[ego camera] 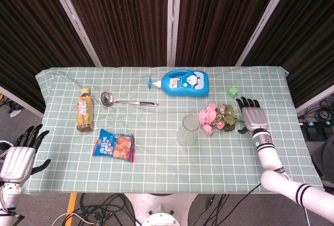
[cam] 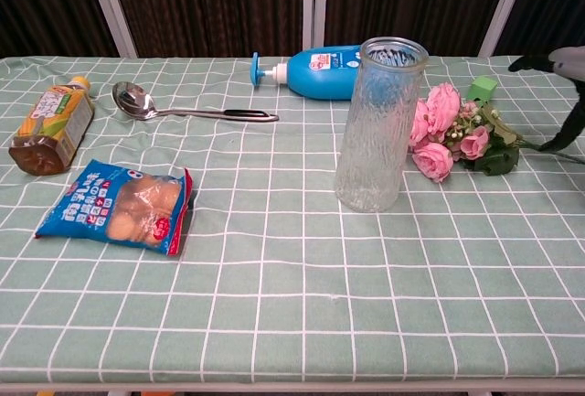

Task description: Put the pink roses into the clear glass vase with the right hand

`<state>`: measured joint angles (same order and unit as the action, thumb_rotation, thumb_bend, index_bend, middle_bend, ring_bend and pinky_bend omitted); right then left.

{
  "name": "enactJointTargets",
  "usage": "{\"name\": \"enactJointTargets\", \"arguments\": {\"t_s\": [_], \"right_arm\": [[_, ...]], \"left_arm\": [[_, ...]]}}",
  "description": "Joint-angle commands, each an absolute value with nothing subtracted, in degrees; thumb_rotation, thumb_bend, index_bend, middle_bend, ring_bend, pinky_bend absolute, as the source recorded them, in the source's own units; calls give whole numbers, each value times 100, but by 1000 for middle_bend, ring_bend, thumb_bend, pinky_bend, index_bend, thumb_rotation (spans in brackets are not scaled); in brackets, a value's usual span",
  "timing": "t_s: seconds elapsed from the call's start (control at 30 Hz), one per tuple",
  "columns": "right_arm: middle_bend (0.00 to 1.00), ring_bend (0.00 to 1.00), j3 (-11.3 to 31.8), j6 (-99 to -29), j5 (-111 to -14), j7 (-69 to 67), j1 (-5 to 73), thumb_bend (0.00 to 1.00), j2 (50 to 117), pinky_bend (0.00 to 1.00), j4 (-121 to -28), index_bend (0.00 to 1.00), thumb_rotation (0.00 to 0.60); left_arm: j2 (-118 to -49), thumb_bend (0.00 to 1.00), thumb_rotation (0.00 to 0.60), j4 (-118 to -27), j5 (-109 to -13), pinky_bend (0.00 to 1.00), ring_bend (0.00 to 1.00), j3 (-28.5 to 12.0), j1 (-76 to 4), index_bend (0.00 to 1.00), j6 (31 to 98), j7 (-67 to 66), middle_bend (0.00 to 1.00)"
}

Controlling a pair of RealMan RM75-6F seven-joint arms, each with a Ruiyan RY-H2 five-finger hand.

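Observation:
The pink roses (ego camera: 214, 116) lie flat on the checked cloth, blooms toward the clear glass vase (ego camera: 188, 130), stem pointing right. In the chest view the roses (cam: 448, 131) sit just right of the upright, empty vase (cam: 377, 126). My right hand (ego camera: 252, 115) is moving over the stem end, just right of the bouquet, fingers apart and holding nothing; only its edge (cam: 565, 76) shows in the chest view. My left hand (ego camera: 20, 155) hangs open off the table's front left corner.
A blue pump bottle (ego camera: 183, 82) lies at the back centre, a green cube (ego camera: 233, 92) behind the roses. A ladle (ego camera: 125, 100), a tea bottle (ego camera: 84, 110) and a blue snack packet (ego camera: 114, 145) occupy the left half of the table (ego camera: 219, 163).

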<state>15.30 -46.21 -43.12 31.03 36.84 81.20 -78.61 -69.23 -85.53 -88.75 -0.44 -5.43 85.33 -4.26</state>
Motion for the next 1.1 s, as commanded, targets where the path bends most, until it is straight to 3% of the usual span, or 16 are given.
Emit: {"name": "enactJointTargets", "arguments": {"t_s": [0.03,0.4,0.7,0.8,0.97,1.1], "right_arm": [[0,0,1463,-4347,-3978,3266,3985,0,8405,0,-7557,0,600],[6,0,1263,-4203,-3886,3190,4532,0,9220,0,-6730,0,600],[217,0,1216,-4526,-4304,2949,4637,43,9770,0,-6101,19,600],[298,0,1230,-4673,-4393,2886,4616,72,9857,0,-5996,153,600],[461,45,1256,-4814,-4475,2819,4566,114,9879,0,-5967,458,600],[522,98,1278,-4869,-4517,2754,4511,162,9827,0,-6027,584,600]], "left_arm": [[-6927,176,600,-8546,-8859,194,0,-43,-546,145,8514,-402,22],[-6949,176,600,-8362,-8850,194,0,4,-497,145,8517,-197,22],[-6926,176,600,-8217,-8890,194,0,11,-492,145,8543,15,22],[-6934,176,600,-8192,-8885,194,0,17,-490,145,8531,37,22],[-6960,176,600,-8168,-8883,194,0,17,-495,145,8517,47,22],[-6968,176,600,-8159,-8871,194,0,17,-503,146,8490,45,22]]}}
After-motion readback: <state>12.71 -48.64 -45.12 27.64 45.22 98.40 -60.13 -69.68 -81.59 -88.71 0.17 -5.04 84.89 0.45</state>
